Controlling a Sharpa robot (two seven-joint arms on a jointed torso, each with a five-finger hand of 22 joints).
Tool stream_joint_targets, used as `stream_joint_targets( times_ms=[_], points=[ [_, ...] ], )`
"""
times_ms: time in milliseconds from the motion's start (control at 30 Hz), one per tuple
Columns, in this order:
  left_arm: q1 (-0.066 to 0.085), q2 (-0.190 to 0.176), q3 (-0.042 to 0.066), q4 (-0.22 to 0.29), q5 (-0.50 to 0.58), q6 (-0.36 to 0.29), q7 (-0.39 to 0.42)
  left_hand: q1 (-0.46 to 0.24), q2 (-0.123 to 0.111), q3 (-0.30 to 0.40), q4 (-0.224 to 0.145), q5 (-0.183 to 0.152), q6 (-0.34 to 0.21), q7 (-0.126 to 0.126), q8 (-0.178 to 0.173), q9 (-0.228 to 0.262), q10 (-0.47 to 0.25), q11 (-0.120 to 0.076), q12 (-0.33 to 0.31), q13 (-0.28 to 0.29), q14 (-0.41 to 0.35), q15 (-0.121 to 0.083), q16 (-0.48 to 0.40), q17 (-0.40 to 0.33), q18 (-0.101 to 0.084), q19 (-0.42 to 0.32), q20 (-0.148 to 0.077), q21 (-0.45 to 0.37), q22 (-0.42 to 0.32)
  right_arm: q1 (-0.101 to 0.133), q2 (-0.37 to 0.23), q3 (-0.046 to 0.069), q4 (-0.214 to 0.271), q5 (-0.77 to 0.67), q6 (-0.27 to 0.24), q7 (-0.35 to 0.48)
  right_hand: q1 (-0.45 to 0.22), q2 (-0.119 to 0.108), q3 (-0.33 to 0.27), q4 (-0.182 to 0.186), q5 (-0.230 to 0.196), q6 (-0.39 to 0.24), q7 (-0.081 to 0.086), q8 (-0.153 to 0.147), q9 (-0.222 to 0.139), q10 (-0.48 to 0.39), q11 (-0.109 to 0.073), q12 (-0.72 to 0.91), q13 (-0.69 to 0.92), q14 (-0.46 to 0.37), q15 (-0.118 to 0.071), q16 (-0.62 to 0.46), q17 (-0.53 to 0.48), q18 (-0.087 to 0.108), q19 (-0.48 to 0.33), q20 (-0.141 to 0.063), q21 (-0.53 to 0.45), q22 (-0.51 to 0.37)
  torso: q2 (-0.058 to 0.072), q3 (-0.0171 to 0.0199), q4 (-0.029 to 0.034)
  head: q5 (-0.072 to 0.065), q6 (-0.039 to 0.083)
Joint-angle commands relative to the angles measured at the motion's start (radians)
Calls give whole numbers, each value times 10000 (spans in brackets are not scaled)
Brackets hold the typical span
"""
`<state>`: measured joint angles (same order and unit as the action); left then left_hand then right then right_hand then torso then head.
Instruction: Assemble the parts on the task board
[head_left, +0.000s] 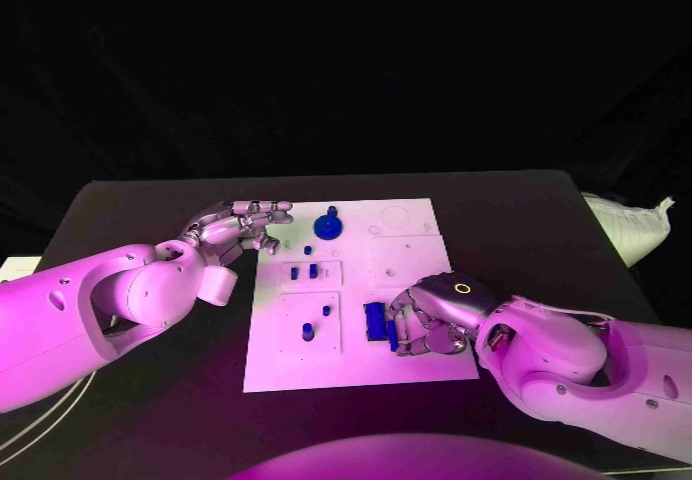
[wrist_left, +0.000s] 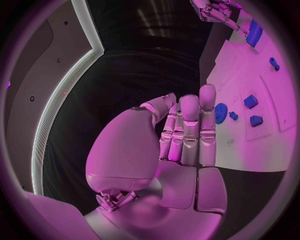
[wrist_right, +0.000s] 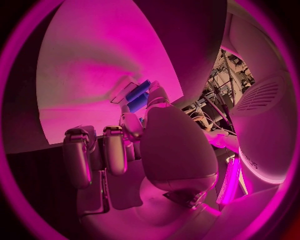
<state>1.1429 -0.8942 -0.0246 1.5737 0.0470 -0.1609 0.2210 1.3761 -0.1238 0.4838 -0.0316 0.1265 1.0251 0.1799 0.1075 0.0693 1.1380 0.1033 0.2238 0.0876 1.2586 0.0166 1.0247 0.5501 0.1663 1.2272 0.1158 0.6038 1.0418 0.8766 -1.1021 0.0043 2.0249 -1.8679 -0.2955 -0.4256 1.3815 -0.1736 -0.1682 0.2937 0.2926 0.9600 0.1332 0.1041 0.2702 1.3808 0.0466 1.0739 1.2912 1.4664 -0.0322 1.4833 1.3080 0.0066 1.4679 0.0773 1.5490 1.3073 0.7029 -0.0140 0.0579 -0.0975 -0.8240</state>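
Blue parts (head_left: 330, 224) scattered on white task board (head_left: 411, 242)

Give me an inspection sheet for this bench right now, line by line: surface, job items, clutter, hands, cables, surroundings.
Surface: black table, with the white task board in its middle.
Job's things: a round blue part stands near the board's far edge; small blue parts sit in the middle recesses; a long blue part lies near the front edge.
Clutter: nothing seen on the table beyond the board.
Hands: left hand hovers at the board's left edge, fingers together, holding nothing visible; right hand is at the long blue part, grip cannot be told.
Cables: thin lines run past the table's near left corner.
Surroundings: dark backdrop; a white sack lies beyond the table's right edge.
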Motion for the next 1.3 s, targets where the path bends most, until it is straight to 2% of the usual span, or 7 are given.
stream_joint_targets(
  times_ms=[33, 567, 1300],
  points=[
    [0, 12, 4, 11, -64, 225, 0, -24, 90, -79, 0, -10, -55, 27, 29, -17, -59, -9, 44, -7, -66, -19, -65, -16, 96, -85, -18, -49, -12, -21, 30, -2, -9, -327, 86, -508, -130, -3, -86, -4, 23, 45, -11, 50, -22, -76, 9, -30, -14, 747, 70, -67, 1326, -7, 894, 48, 42, 2471, 0, -6, 13, -4, -14],
    [-1, -6, 4, 18, -111, 232, -33, -25, 90, -80, 0, -10, -59, 28, 28, -17, -64, -8, 47, -7, -68, -18, -65, -18, 97, -86, -17, -53, -14, -94, 208, -2, -82, -252, 366, -533, -200, 67, -144, -18, -79, 197, -56, 192, -25, -69, -23, 30, -24, 743, 51, -82, 1312, -7, 894, 39, 41, 2471, -3, -11, 7, 16, -40],
    [-1, -9, 4, 17, -159, 257, -98, -23, 87, -87, -8, -7, -83, 33, 20, -21, -91, -3, 56, -13, -77, -15, -61, -28, 100, -97, -14, -79, -27, -136, 301, -1, -69, -279, 351, -546, -175, 106, -138, -32, -44, 253, -77, 250, -25, -59, -42, 70, -18, 741, 36, -93, 1301, -9, 899, 28, 48, 2477, -1, -8, 12, 23, -35]
  ],
)
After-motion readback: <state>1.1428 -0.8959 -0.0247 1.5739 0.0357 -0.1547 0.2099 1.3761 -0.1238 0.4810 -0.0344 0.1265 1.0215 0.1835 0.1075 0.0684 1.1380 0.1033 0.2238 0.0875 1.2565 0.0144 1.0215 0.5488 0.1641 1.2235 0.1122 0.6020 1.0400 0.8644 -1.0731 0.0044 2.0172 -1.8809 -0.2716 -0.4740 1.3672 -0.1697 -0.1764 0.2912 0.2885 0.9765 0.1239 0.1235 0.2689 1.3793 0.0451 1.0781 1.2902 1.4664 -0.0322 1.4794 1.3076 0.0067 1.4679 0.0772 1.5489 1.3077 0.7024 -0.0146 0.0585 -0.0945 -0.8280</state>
